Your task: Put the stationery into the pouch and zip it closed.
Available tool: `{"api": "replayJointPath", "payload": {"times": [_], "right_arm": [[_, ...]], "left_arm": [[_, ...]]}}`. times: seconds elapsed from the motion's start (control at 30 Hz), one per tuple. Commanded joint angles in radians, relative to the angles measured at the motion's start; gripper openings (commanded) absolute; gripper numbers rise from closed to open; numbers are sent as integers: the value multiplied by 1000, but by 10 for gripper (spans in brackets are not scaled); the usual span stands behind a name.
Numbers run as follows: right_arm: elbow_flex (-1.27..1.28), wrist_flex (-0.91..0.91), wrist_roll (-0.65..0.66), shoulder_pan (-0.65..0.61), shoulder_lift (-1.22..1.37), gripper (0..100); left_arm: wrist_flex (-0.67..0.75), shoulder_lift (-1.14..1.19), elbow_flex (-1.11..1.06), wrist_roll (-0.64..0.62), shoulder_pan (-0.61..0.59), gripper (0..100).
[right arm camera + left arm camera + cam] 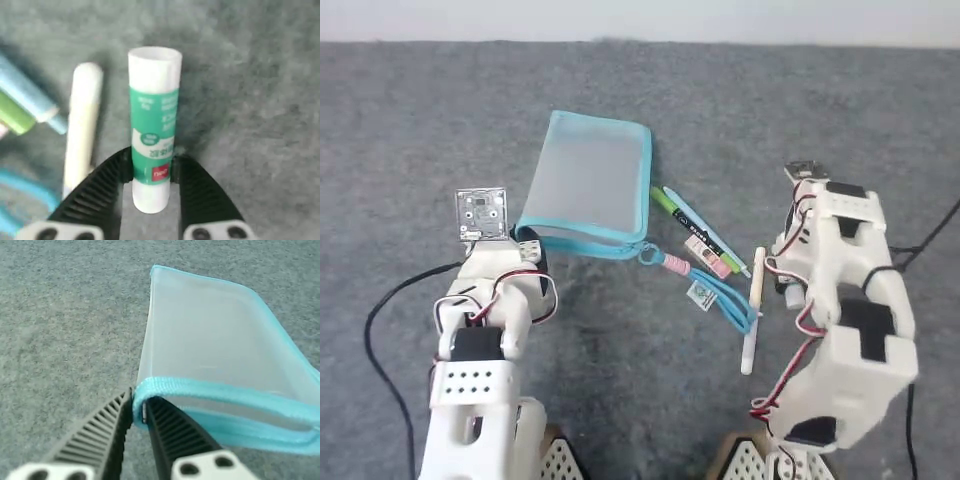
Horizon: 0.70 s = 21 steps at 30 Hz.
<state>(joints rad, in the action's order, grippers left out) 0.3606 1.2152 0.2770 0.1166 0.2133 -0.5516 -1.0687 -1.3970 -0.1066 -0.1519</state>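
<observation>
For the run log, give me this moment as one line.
left gripper: shut on pouch rim | right gripper: shut on glue stick | pens: beside pouch

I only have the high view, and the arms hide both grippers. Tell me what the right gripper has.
Observer: The right gripper is shut on a white, green-labelled glue stick.
Operator: Now report the left one.
Observer: The left gripper is shut on a corner of the translucent, turquoise-edged pouch, pinching its zipper band.
</observation>
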Motion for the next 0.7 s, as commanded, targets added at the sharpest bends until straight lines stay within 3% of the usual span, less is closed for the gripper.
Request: {"api": "replayJointPath", "payload": {"times": [0.0,0.3,0.47,0.67], "right_arm": [[51,39,28,-59,-275,6],[64,277,101,-435,-728,6],[55,275,118,-644,-719,6],[-98,275,63,-667,-515,6]], "left_arm": [[-9,-14,4,-11,12,12],[-8,-21,8,-49,137,12],[12,-21,8,-49,190,12],[12,-21,8,-48,261,12]]}}
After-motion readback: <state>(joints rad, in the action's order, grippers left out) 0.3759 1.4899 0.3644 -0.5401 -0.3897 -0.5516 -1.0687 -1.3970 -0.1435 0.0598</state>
